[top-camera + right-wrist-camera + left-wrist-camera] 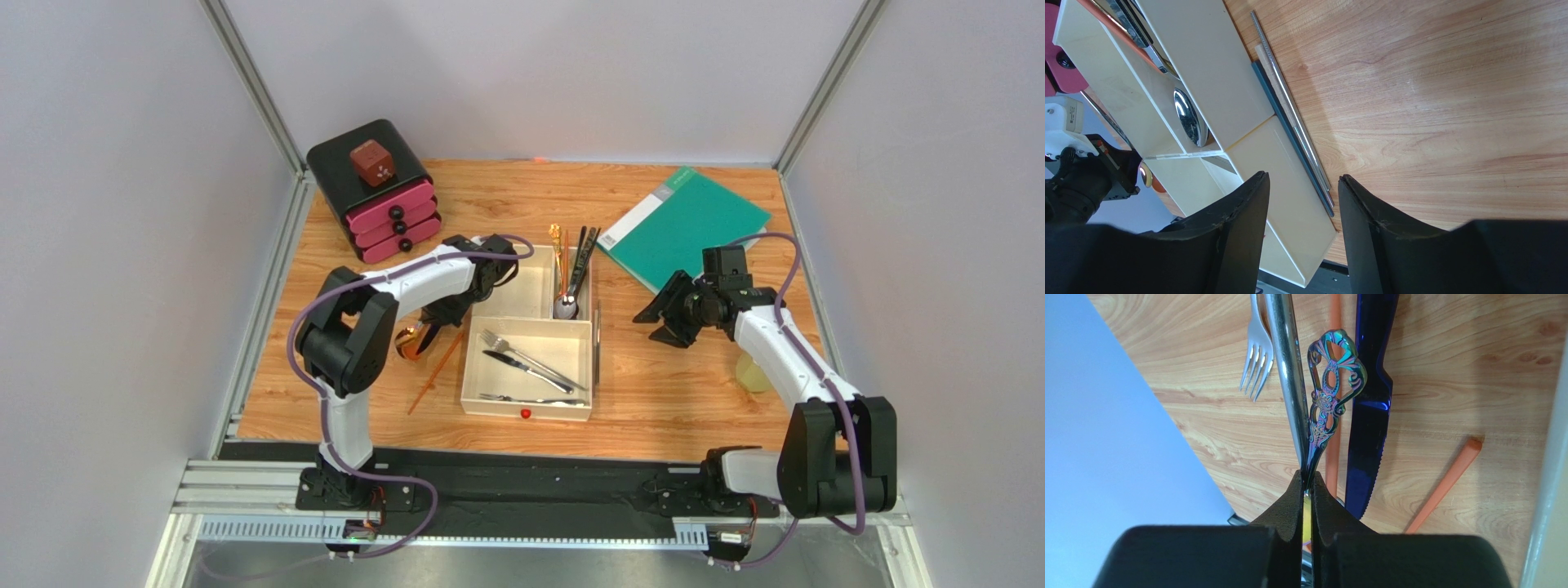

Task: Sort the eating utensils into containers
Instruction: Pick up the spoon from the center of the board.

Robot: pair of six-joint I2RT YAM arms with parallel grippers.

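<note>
My left gripper [1307, 476] is shut on the thin end of an iridescent blue-purple utensil with an ornate handle [1330, 386], held above the wood just left of the tray [491, 279]. A silver handle [1287, 373] runs beside it down to the fingertips. Below lie a silver fork [1257, 355], a blue knife [1370, 404] and an orange chopstick [1447, 481]. The cream-white tray [528, 404] holds forks and a knife in its large compartment and upright pieces in a small one. My right gripper [1303, 184] is open and empty, right of the tray [669, 316].
Silver and dark chopsticks [1290, 116] lie on the table against the tray's outer wall. A black box with pink drawers [374, 190] stands at the back left, a green folder [687, 227] at the back right. A pale yellow cup [751, 374] sits under the right arm.
</note>
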